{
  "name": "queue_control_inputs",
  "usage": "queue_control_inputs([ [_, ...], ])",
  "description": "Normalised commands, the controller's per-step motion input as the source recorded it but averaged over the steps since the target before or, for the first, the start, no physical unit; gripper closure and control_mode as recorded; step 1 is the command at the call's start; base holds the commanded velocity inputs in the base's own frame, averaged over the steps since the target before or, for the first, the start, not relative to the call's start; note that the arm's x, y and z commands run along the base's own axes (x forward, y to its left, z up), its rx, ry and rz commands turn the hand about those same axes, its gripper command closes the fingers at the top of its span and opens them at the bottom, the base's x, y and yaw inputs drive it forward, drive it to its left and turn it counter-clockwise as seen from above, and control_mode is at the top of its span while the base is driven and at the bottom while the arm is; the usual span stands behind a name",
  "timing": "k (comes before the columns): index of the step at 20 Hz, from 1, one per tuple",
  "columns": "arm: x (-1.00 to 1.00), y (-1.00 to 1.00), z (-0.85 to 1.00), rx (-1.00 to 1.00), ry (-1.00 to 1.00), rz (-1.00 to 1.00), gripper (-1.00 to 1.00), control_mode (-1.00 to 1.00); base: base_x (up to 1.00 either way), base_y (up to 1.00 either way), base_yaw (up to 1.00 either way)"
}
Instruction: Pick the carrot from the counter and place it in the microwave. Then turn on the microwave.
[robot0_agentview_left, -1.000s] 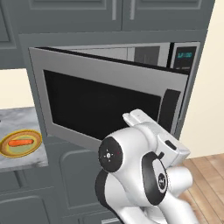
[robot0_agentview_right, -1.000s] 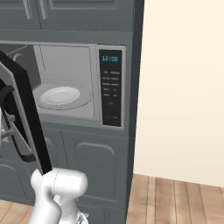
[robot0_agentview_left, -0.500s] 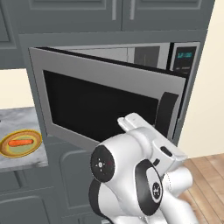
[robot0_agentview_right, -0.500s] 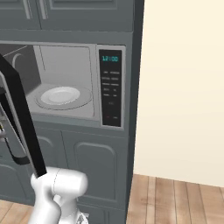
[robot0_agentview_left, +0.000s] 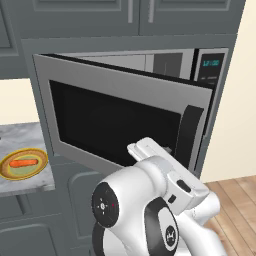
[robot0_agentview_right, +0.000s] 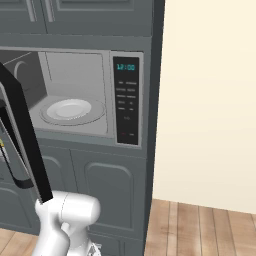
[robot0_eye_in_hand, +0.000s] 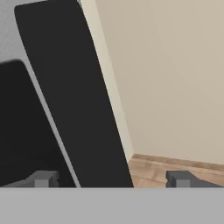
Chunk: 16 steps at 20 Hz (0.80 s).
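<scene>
The carrot (robot0_agentview_left: 23, 163) lies on a yellow-rimmed, green-centred plate (robot0_agentview_left: 41, 169) on the marble counter (robot0_agentview_left: 27, 186) at far left. The microwave (robot0_agentview_right: 127, 130) stands with its black glass door (robot0_agentview_left: 115, 125) swung out to the left. Inside is a white plate on a grey turntable (robot0_agentview_right: 72, 109). In the hand view my gripper (robot0_eye_in_hand: 111, 179) is open. Its fingertips (robot0_eye_in_hand: 43, 178) stand wide apart on either side of the door's dark bar handle (robot0_eye_in_hand: 70, 96) without closing on it. My white hand (robot0_agentview_left: 165, 167) sits low in front of the door, beside the handle (robot0_agentview_left: 187, 135).
The keypad (robot0_agentview_right: 127, 107) and cyan display (robot0_agentview_right: 126, 66) are on the microwave's right side. Dark grey cabinets (robot0_agentview_right: 100, 185) run above and below. A cream wall (robot0_agentview_right: 210, 100) and wooden floor (robot0_agentview_right: 200, 225) lie to the right.
The door has swung slightly further open. My arm's elbow has shifted left and closer to the camera in the left base view. The carrot has not moved.
</scene>
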Motion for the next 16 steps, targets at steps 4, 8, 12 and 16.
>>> queue_control_inputs([
  [4,-0.41,0.02,0.00,-0.03,0.00,0.00,-1.00,-1.00,0.00,0.00,0.00],
  [8,-0.53,0.00,0.00,-0.03,-0.03,0.04,-1.00,-1.00,0.00,0.00,0.00],
  [12,-0.47,0.00,-0.04,-0.06,-0.01,0.10,-1.00,-1.00,0.00,0.00,0.00],
  [16,-0.35,-0.10,-0.06,-0.07,-0.03,0.18,-1.00,-1.00,0.00,0.00,0.00],
])
